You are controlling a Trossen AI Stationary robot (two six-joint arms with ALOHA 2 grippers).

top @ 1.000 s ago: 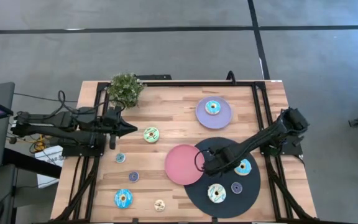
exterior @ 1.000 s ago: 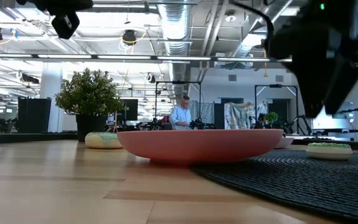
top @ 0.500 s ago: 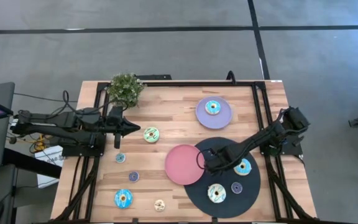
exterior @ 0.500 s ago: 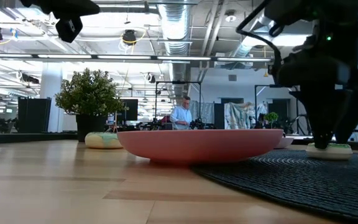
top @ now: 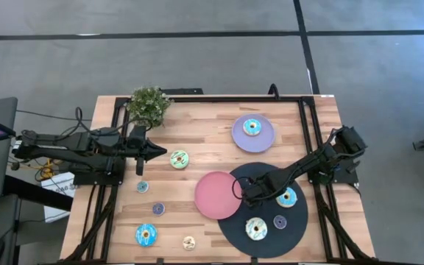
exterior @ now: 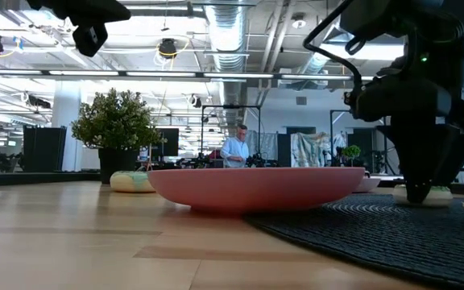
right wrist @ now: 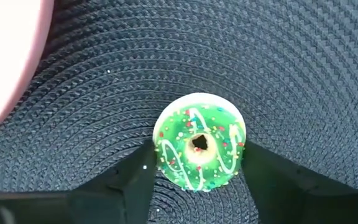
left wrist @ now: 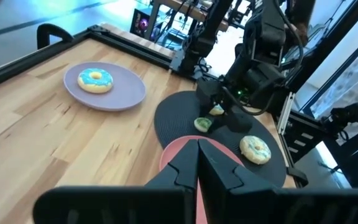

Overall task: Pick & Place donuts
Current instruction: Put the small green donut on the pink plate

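The bench (top: 212, 140) fills mid-frame in the high view. At lower right the black disc (top: 300, 228) carries several donuts, so it looks like a pick-up spot. On it the right hand (right wrist: 197, 163) brackets a green donut (right wrist: 199, 140), fingers apart, closing. The lilac plate (top: 265, 138) holds one blue donut (top: 252, 126). The left hand (top: 160, 153) waits shut at mid-left.

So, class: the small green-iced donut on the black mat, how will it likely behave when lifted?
The green donut looks like a rigid toy, so it probably keeps its shape. Lying flat on the woven black mat, it seems unlikely to roll. The right gripper straddles its rounded sides, where its glossy surface might slip.
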